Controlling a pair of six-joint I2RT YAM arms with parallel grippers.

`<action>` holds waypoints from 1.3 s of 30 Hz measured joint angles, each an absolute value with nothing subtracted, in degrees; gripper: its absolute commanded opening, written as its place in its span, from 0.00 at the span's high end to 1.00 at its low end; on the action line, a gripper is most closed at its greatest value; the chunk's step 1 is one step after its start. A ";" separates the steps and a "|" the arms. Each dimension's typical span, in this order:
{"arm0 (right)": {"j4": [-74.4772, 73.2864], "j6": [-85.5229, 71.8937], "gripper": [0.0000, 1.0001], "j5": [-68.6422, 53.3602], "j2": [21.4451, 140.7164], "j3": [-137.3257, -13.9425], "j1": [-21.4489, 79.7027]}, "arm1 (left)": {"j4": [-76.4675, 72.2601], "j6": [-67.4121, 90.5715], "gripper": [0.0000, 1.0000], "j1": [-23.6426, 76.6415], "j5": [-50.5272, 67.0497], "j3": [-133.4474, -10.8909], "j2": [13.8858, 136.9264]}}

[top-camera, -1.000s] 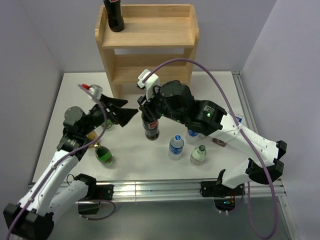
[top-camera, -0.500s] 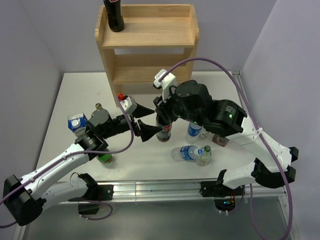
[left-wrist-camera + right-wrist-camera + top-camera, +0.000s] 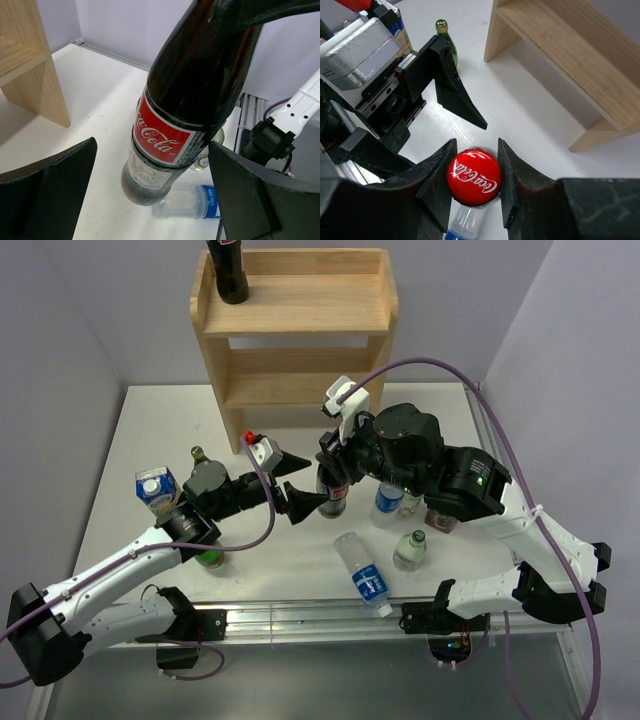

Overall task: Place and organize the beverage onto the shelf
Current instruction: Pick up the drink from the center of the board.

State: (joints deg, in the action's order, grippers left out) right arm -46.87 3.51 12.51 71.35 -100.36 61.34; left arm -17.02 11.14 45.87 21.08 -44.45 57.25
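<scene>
A dark cola bottle (image 3: 331,496) with a red label (image 3: 165,137) hangs tilted well above the table. My right gripper (image 3: 473,176) is shut on its neck, with the red cap (image 3: 473,175) showing between the pads. My left gripper (image 3: 303,483) is open, and its black fingers (image 3: 55,192) point at the bottle without touching it. The wooden shelf (image 3: 300,325) stands at the back, with one dark bottle (image 3: 228,272) on its top board. Its two lower tiers look bare.
A clear water bottle (image 3: 362,576) lies on its side near the front edge. Another water bottle (image 3: 388,502) and a small clear bottle (image 3: 410,550) stand at the right. A green bottle (image 3: 207,552) and a blue carton (image 3: 152,486) sit by the left arm.
The right gripper carried the cola bottle to the right. The left gripper swung in toward it. The upright water bottle fell over and slid toward the front edge.
</scene>
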 measured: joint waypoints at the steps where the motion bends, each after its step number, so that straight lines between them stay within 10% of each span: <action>1: -46.78 3.49 1.00 12.38 71.35 -100.18 61.34 | -16.71 11.07 0.01 45.84 20.97 -44.45 57.19; 39: -48.53 1.02 1.00 5.61 72.25 -100.18 61.30 | -12.21 6.44 0.02 50.11 21.52 -44.34 60.16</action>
